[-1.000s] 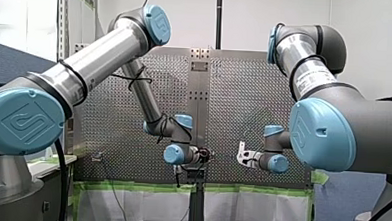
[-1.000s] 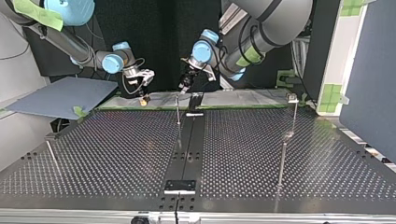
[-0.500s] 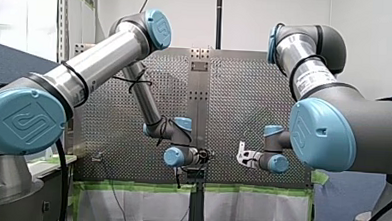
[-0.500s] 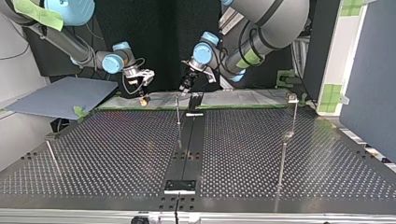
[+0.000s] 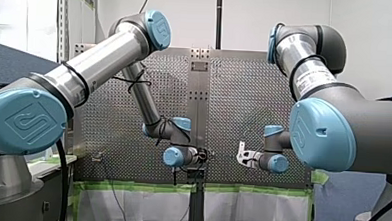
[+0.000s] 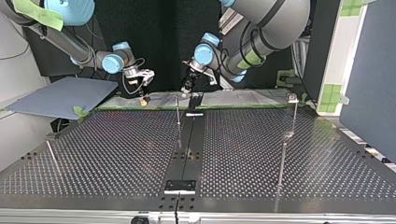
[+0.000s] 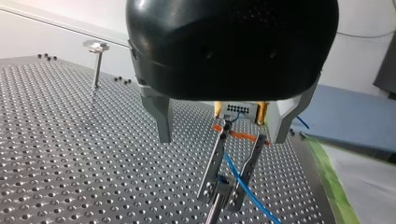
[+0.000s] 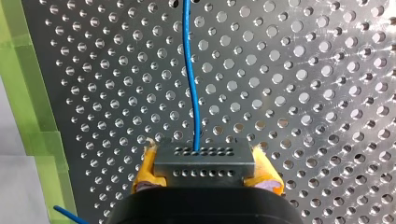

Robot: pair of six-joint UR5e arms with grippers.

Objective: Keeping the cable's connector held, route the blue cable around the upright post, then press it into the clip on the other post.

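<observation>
In the right wrist view my right gripper is shut, its yellow pads clamping the grey connector. The blue cable leaves the connector and runs ahead over the perforated table. In the left wrist view my left gripper hangs open, its metal fingers on either side above the clip. The blue cable passes between the clip's two prongs. The connector shows just beyond them. In the top view my left gripper is over the thin clip post and my right gripper is to its left.
Further upright posts stand at the top view's right, lower right and left. A dark centre rail runs down the perforated table. A blue-grey board lies beyond the table's left corner, and green tape edges the far side.
My left arm's wrist has shifted slightly over the clip post, its gripper staying open. My right arm and the connector have not moved.
</observation>
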